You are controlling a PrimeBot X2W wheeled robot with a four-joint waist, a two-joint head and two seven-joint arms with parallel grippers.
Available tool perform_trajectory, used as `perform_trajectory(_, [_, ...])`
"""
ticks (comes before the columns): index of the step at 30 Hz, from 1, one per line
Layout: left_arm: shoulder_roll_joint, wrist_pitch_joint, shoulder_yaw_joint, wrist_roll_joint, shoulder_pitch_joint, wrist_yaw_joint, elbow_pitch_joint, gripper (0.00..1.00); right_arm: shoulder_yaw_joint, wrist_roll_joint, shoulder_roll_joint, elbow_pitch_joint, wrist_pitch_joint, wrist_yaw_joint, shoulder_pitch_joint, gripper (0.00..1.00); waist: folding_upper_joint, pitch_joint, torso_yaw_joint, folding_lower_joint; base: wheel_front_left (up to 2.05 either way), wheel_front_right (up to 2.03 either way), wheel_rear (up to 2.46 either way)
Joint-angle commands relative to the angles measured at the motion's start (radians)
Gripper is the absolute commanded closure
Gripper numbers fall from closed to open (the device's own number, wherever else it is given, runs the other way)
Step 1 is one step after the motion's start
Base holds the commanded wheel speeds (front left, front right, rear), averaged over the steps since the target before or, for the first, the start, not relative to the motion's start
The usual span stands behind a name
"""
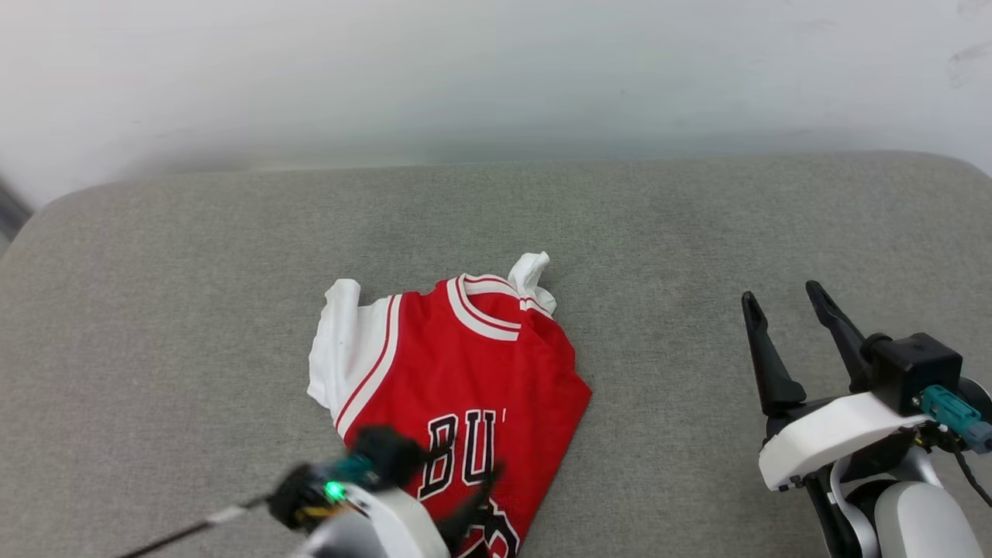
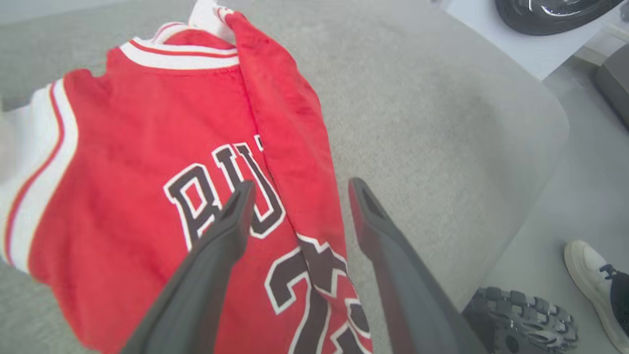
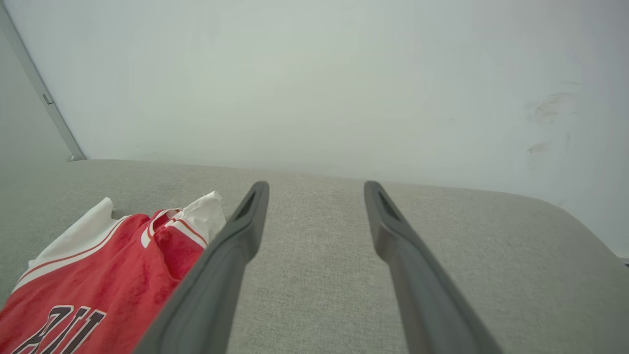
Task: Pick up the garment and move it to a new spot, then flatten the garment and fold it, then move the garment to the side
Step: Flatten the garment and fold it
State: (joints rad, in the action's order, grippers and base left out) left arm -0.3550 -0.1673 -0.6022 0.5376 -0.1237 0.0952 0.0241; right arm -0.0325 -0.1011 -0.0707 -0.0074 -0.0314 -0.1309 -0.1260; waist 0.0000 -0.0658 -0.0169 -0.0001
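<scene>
Dark left jaws spread above rumpled red jersey, right jaws spread empty, grey woven cushion

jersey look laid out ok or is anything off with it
The jersey is not lying flat. Its side toward the robot's right is folded over the front, cutting the lettering off after "BU", and the white sleeve there is bunched up beside the collar.

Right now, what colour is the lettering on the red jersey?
Black with white outlines on the red basketball jersey, clearest in the left wrist view.
</scene>
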Motion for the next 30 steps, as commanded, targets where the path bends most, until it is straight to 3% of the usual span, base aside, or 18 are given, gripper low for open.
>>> perform_trajectory(1, [-0.012, 0.028, 0.034, 0.009, -0.019, -0.012, -0.018, 0.00, 0.002, -0.004, 0.002, -0.006, 0.003, 0.000, 0.005, 0.00, 0.0000, -0.003, 0.007, 0.0001, 0.00, 0.00, 0.00])
perform_trajectory(5, [-0.069, 0.083, 0.151, 0.020, -0.060, -0.049, -0.068, 0.00, -0.001, -0.009, 0.002, -0.014, 0.011, 0.000, 0.001, 0.00, 0.0000, -0.020, 0.030, 0.0001, 0.00, 0.00, 0.00])
perform_trajectory(10, [-0.162, -0.004, 0.239, 0.062, -0.157, -0.042, -0.072, 0.00, 0.003, -0.007, -0.004, -0.033, 0.015, 0.000, -0.015, 0.00, 0.0000, -0.071, 0.061, 0.0001, 0.00, 0.00, 0.00])
perform_trajectory(12, [-0.206, -0.098, 0.238, 0.088, -0.208, -0.025, -0.046, 0.00, 0.006, -0.006, -0.006, -0.040, 0.013, 0.000, -0.023, 0.00, 0.0000, -0.097, 0.071, 0.0001, 0.00, 0.00, 0.00])
perform_trajectory(22, [-0.301, -0.488, 0.176, 0.214, -0.402, 0.016, 0.133, 0.00, 0.011, -0.003, 0.001, -0.042, 0.032, 0.000, -0.054, 0.00, 0.0000, -0.204, 0.113, 0.0001, 0.00, 0.00, 0.00])
perform_trajectory(25, [-0.322, -0.530, 0.156, 0.187, -0.434, 0.014, 0.203, 0.00, 0.010, -0.001, 0.005, -0.037, 0.041, 0.000, -0.062, 0.00, 0.0000, -0.231, 0.126, 0.0001, 0.00, 0.00, 0.00])
perform_trajectory(30, [-0.303, -0.523, 0.148, 0.180, -0.453, 0.003, 0.284, 0.00, 0.019, 0.002, 0.009, -0.026, 0.054, 0.000, -0.066, 0.00, 0.0000, -0.259, 0.132, 0.0001, 0.00, 0.00, 0.00])
